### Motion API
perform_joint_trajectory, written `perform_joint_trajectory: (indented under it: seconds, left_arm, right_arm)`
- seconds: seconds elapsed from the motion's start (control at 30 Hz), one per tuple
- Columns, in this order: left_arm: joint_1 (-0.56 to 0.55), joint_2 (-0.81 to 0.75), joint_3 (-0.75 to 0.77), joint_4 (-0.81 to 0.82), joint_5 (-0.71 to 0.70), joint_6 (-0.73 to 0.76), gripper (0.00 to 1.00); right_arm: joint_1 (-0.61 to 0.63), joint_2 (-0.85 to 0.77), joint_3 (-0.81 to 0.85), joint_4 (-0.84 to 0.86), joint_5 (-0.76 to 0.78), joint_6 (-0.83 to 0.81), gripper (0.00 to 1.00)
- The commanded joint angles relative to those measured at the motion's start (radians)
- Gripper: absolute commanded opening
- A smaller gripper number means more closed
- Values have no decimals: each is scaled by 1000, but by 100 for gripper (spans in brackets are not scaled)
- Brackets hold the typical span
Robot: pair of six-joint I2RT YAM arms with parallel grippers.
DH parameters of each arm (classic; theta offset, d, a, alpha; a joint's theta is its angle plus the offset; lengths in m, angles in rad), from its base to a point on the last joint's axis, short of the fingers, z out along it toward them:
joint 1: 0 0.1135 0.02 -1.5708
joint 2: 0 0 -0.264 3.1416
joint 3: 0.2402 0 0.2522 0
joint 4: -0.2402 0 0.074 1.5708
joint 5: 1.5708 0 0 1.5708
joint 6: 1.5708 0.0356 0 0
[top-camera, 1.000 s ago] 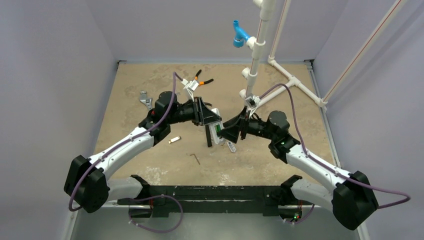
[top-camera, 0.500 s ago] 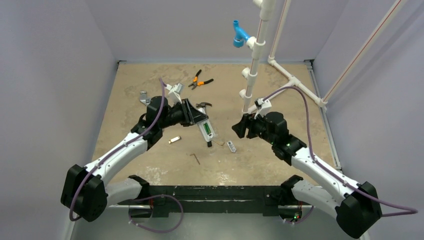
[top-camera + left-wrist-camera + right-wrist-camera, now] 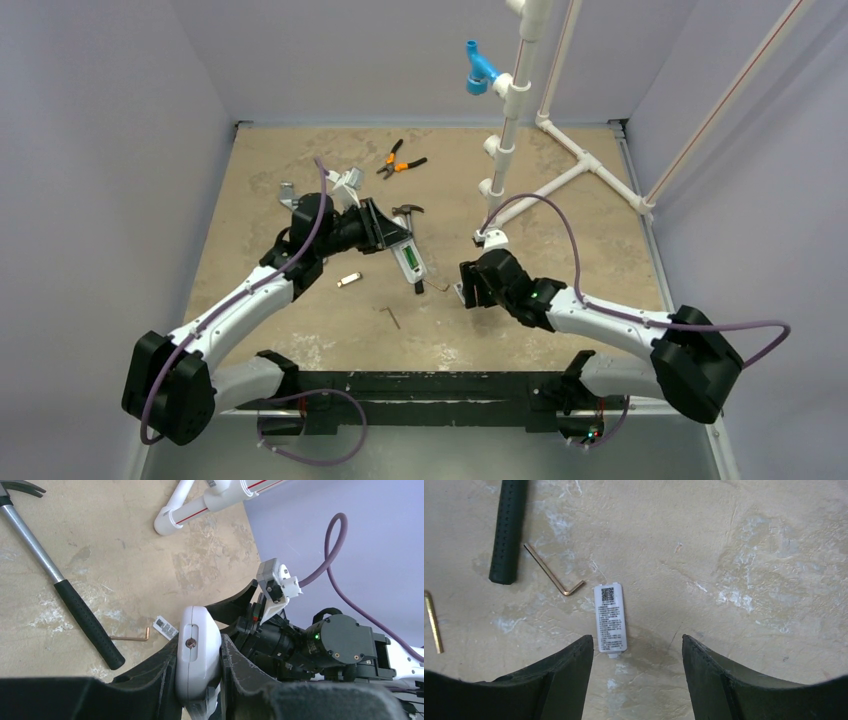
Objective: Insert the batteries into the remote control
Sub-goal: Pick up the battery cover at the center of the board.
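Observation:
My left gripper (image 3: 396, 243) is shut on the white remote control (image 3: 408, 260), held tilted above the table. Green batteries (image 3: 409, 263) show in its open back in the top view. In the left wrist view the remote's rounded end (image 3: 197, 650) is pinched between both fingers. My right gripper (image 3: 466, 287) hangs low over the table, to the right of the remote and apart from it. It is open (image 3: 638, 647) with nothing between its fingers. A small white battery cover (image 3: 610, 620) with a printed label lies flat just ahead of the left finger.
A hammer (image 3: 411, 230) lies under the remote, its black handle (image 3: 508, 530) close to the cover. A copper hex key (image 3: 555, 577) lies beside the cover. A dark hex key (image 3: 392, 316), silver clip (image 3: 348, 280), wrench (image 3: 290, 197), pliers (image 3: 400, 160) and white pipe frame (image 3: 560, 180) surround the area.
My right arm has left the remote, swung right and dropped low over the battery cover, its jaws a little narrower. My left arm has drawn back to the left with the remote.

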State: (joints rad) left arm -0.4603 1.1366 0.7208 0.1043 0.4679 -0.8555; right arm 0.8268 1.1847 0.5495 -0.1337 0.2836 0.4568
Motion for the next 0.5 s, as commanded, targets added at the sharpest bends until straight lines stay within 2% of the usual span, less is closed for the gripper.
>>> perform_joint_trajectory:
  seconds: [0.0,0.2,0.47]
  left_arm:
    - [5,-7,10,51,14,-21,0]
    - [6,0,9,58,12,-23,0]
    - [5,3,9,59,15,-30,0]
  right_arm:
    - [20,36,23,44,60,18,63]
    - [40,76,29,97,-23,-22,60]
    - [55,142,45,96,3,-15,50]
